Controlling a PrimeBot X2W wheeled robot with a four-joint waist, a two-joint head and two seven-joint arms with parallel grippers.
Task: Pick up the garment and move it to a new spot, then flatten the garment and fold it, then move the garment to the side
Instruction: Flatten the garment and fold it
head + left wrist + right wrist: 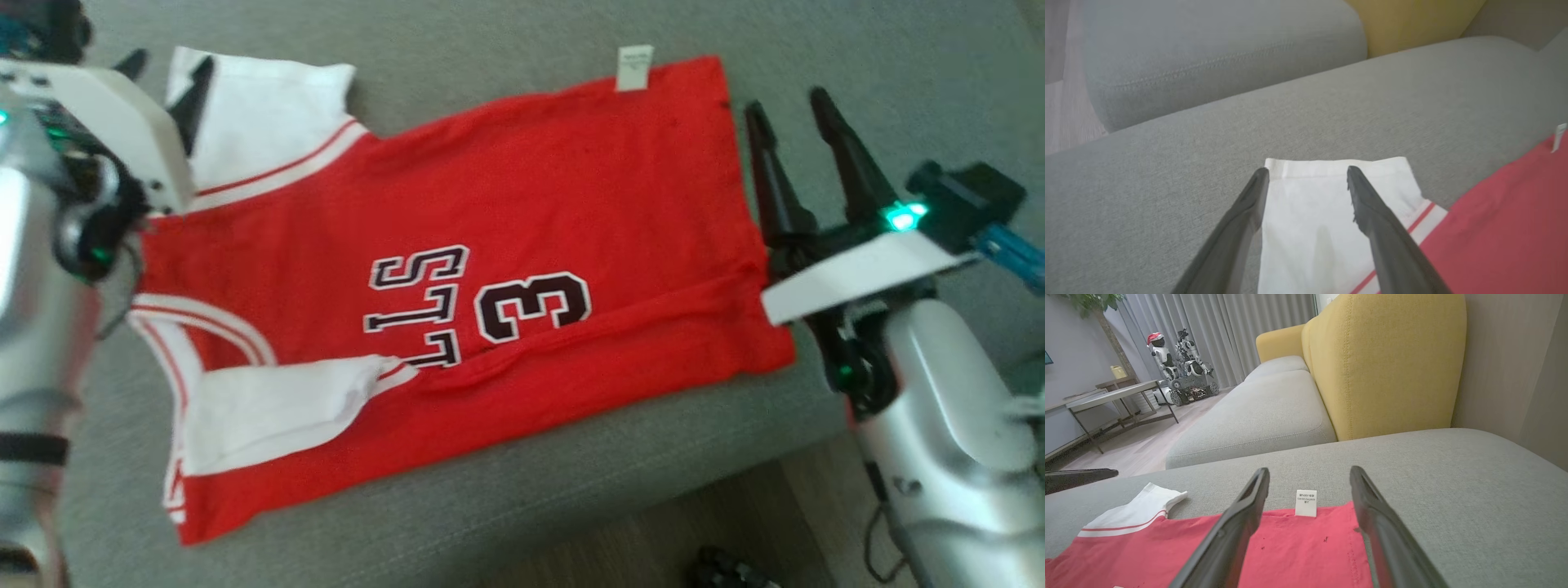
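The jersey (506, 212) lies spread on the grey sofa cushion (490, 498). It has a red body and white sleeves. Its near long side looks turned in over the body, and the near sleeve (269, 408) rests on top.

Treat it as light, thin and limp. It will sag from wherever you pinch it and hold no shape of its own. The knit looks matte rather than slick, so a firm pinch should keep it. Nothing here is fragile. The risks are catching a single layer or dragging the turned-in side open.

The far sleeve (1310, 228) sits between the jaws of your left gripper (1306, 173). They stand wide apart and hold nothing, with their tips at the cuff edge. The jaws of your right gripper (1309, 473) are just as wide and empty at the far hem corner. The white label (1306, 503) lies between them, a little back from the tips. I cannot tell whether either pair touches the cloth.

I judge the best holds to be these:
- **Left jaws:** where the far sleeve joins the body, just behind the tips.
- **Right jaws:** the hem corner beside the label.

Take all the layers and lift both ends together, so the cloth stays taut between them. Beyond the right jaws rises a yellow backrest (1384, 363).
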